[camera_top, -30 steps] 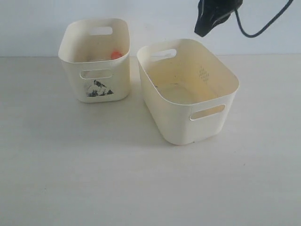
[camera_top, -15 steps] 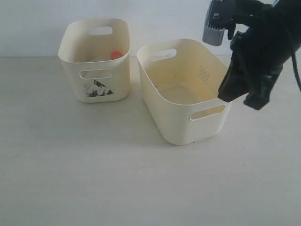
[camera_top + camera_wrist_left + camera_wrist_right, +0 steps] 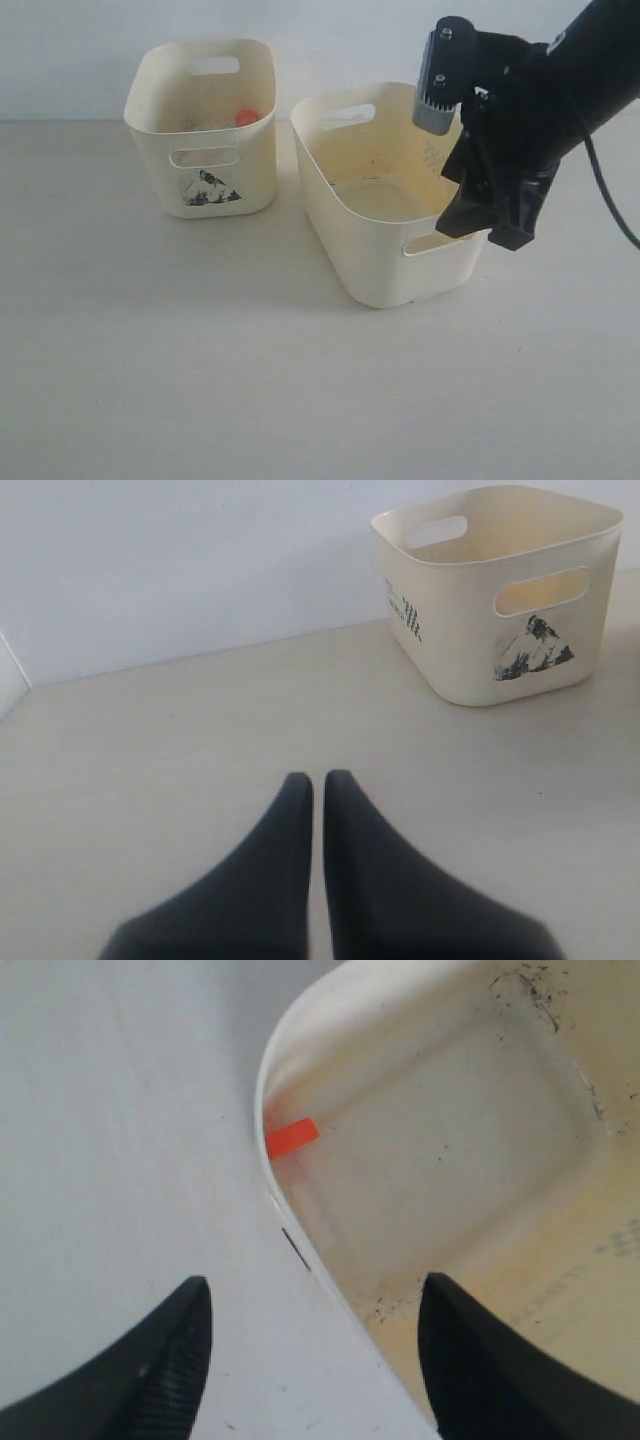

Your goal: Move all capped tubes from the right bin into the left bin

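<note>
The right bin (image 3: 380, 270), wide and plain, stands right of the smaller left bin (image 3: 160, 150), which bears a black picture. My right gripper (image 3: 488, 235) hangs open over the right bin's right-hand rim. In the right wrist view its jaws stand wide apart with nothing between them, one over the table and one over the bin's inside (image 3: 450, 1160). An orange-red cap of a capped tube (image 3: 292, 1138) shows against the inner wall there; its body is hidden. Another orange cap (image 3: 246, 117) shows inside the left bin. My left gripper (image 3: 318, 777) is shut, low over bare table, facing the left bin (image 3: 500, 590).
The two bins stand close together on a pale table (image 3: 200, 350), with a light wall behind. Dark scuffs (image 3: 530, 990) mark the right bin's floor. A grey camera block (image 3: 438, 95) on the right arm sits above that bin's far rim.
The right arm has come down from the top edge of the exterior view to the right bin's right-hand rim and shifted slightly right. The bins have not moved.
</note>
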